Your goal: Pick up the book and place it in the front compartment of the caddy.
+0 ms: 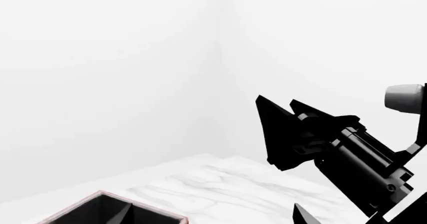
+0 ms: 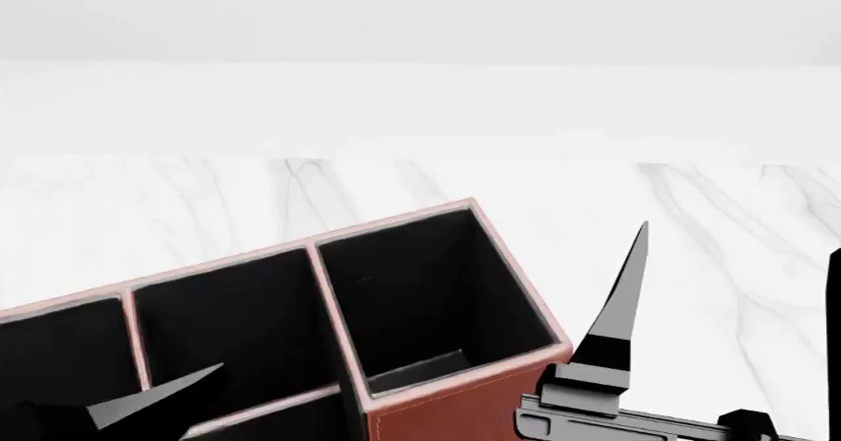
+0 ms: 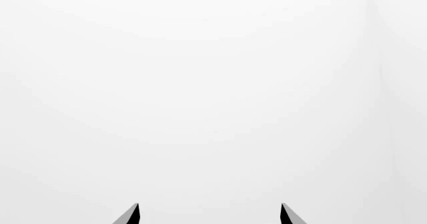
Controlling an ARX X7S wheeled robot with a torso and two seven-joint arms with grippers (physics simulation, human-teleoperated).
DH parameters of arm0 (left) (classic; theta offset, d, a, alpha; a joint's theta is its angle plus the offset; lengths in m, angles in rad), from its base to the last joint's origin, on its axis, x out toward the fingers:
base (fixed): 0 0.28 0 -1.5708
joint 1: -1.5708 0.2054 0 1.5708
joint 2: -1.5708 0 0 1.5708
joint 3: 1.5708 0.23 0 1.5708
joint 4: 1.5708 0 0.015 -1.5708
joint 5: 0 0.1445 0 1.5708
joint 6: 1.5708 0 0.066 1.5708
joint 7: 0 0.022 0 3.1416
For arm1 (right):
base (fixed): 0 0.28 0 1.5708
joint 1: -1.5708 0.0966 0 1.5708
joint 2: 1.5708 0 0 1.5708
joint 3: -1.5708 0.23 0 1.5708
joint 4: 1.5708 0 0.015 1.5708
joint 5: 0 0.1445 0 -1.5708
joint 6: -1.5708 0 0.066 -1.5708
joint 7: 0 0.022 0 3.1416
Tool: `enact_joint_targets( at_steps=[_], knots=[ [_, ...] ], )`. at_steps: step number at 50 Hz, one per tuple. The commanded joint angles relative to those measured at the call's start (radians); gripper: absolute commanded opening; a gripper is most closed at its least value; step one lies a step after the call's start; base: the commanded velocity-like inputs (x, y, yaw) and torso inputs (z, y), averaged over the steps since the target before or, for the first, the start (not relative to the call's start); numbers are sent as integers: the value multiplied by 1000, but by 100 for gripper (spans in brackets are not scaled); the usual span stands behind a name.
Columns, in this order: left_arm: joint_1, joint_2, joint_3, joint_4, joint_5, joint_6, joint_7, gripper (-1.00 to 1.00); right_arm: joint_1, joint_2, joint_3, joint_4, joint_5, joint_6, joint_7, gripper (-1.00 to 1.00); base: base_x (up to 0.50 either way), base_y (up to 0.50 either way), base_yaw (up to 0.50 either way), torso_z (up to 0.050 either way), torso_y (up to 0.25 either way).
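The caddy point(image 2: 434, 402) is reddish-brown with pinkish rims and black compartments, and sits at the lower left of the head view. One of its corners shows in the left wrist view point(image 1: 143, 210). The book is not in any view. My right gripper point(image 2: 730, 328) is open and empty, its fingers pointing up just right of the caddy. It also shows in the left wrist view point(image 1: 275, 100). In the right wrist view point(image 3: 209, 214) it faces a blank white wall. My left gripper point(image 1: 213, 216) is open and empty above the caddy; one of its fingers point(image 2: 145, 407) shows over the caddy's near side.
The white marble tabletop point(image 2: 736, 224) stretches behind and to the right of the caddy, up to a white wall point(image 2: 420, 96). A pale grey cylindrical part point(image 1: 403, 96) shows beyond the right arm in the left wrist view.
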Motion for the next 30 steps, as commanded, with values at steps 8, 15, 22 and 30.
enact_joint_targets(
  at_steps=[8, 15, 22, 30],
  knots=[
    [-91, -97, 72, -49, -226, -104, 54, 100, 3, 19, -7, -7, 14, 2, 14, 100, 0, 0, 0, 0, 0],
    [-103, -115, 147, -88, -154, -153, 92, 100, 3, 24, -15, -2, 13, -4, 18, 100, 0, 0, 0, 0, 0],
    [-105, -118, 191, -119, -130, -168, 113, 100, 6, 30, -22, -7, 17, -1, 25, 100, 0, 0, 0, 0, 0],
    [-185, -138, 232, -117, -196, -283, 63, 100, 6, 37, -24, -7, 21, -7, 28, 100, 0, 0, 0, 0, 0]
  ],
)
